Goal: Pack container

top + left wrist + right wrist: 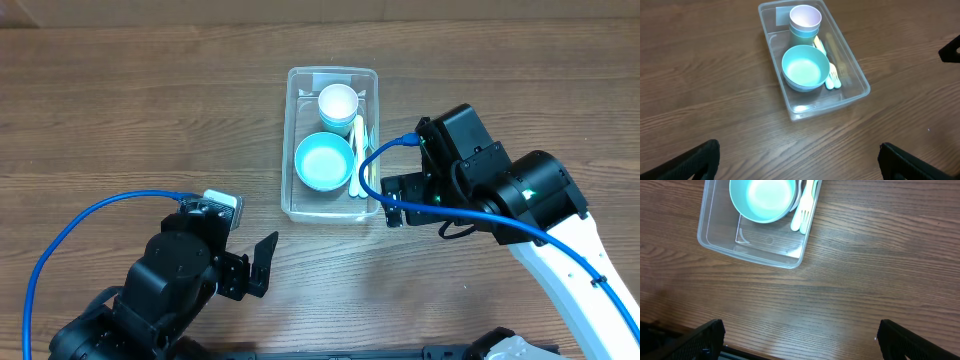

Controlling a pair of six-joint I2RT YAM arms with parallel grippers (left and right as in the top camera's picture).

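The clear plastic container (291, 190) stands at the table's middle back. It holds a light-blue bowl (324, 161), a white cup stacked in a light-blue one (338, 103) and pale green and yellow cutlery (361, 165) along its right wall. It also shows in the left wrist view (860, 82) and the right wrist view (720, 245). My left gripper (262, 266) is open and empty, in front of and left of the container. My right gripper (392, 198) is open and empty, just right of the container's near right corner.
A blue cable (60, 240) loops at the left beside the left arm. The right arm's white link (590, 280) runs to the front right corner. The wooden table (120, 110) surrounds the container.
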